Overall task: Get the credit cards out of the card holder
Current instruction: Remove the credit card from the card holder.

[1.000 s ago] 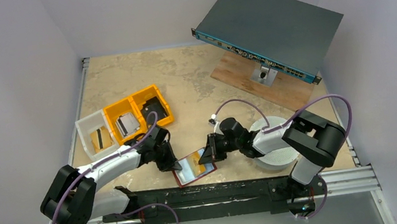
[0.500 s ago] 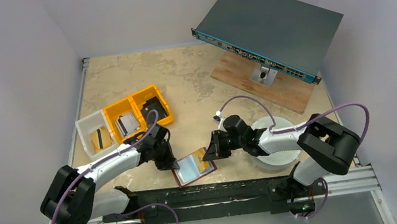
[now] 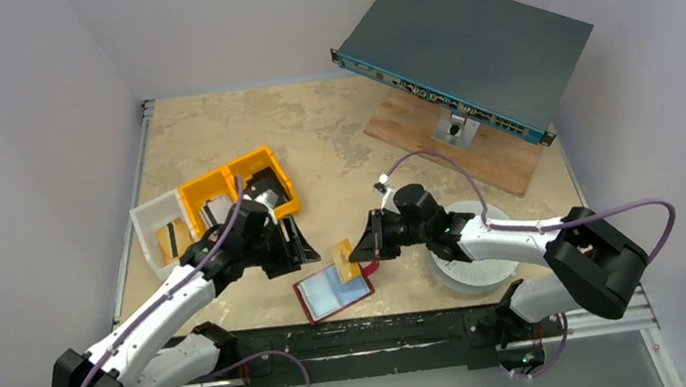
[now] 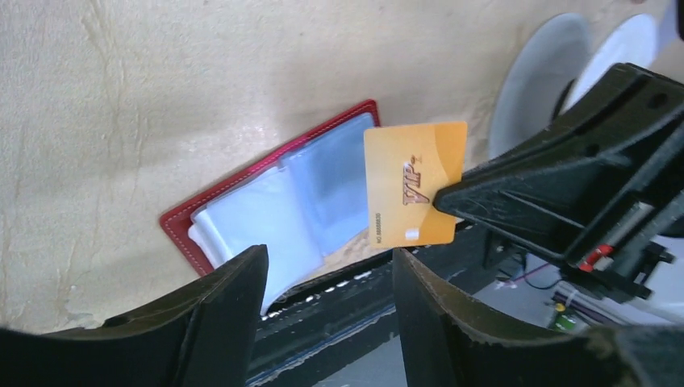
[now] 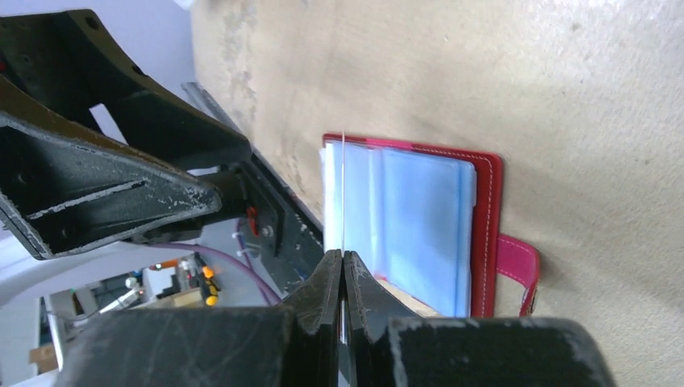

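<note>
1. Right gripper (image 3: 361, 253) clamps the gold credit card (image 4: 411, 189) by one edge, over the card holder (image 4: 262, 205).
2. Card holder lies open on the table (image 3: 331, 135).
3. Left gripper (image 4: 327, 270): fingers spread, empty.

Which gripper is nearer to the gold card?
Right. The right gripper is shut on one edge of the gold card; the left gripper stands open off to its left, not touching it.

From the right wrist you see the golden-yellow plastic credit card (image 5: 344, 193) only edge-on; from the left wrist, the jaws of the left gripper (image 4: 327, 266) hide a near corner of the dark red leather card holder (image 4: 274, 201).
</note>
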Controlling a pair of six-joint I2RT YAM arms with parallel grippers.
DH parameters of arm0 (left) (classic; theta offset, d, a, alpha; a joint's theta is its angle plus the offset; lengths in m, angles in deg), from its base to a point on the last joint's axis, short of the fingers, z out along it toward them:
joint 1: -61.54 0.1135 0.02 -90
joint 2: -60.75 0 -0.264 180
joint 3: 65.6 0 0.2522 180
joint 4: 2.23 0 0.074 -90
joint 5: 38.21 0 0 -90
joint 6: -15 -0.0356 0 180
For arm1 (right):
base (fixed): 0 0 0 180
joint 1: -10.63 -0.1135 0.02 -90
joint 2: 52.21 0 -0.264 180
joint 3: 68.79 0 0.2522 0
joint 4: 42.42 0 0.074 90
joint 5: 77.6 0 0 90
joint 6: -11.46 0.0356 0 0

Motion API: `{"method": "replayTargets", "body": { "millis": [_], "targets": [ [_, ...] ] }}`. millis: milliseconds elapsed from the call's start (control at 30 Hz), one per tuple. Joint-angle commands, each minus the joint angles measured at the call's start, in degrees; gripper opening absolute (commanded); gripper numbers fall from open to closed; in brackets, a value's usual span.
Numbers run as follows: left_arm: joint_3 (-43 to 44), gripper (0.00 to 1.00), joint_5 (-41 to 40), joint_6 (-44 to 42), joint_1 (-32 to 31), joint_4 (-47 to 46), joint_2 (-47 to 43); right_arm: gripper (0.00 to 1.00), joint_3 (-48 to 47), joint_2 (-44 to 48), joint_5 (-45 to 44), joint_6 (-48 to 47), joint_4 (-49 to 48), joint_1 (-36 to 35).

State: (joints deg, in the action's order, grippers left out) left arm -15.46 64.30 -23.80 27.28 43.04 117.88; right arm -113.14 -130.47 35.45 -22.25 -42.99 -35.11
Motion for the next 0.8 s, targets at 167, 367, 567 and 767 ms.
{"method": "replayTargets", "body": {
  "millis": [167, 367, 567, 767],
  "targets": [
    [-1.4, 0.6, 14.9, 1.6, 4.7, -11.1, -7.4, 0.0, -1.9, 3.8, 14.9, 8.7, -12.1, 5.6],
    [-2.3, 0.6, 18.9, 3.9, 4.9, -17.1, -7.7, 0.0, -0.8, 4.0, 19.6, 16.6, -22.8, 5.8],
    [-4.3, 0.55, 22.6, 7.3, 5.0, -24.8, -6.8, 0.0, 0.6, 4.1, 20.6, 20.4, -28.2, 5.8],
    [-6.9, 0.32, 24.7, 11.3, 5.3, -31.6, -6.4, 0.0, 1.3, 4.3, 20.6, 20.0, -27.7, 5.8]
  ]
}}
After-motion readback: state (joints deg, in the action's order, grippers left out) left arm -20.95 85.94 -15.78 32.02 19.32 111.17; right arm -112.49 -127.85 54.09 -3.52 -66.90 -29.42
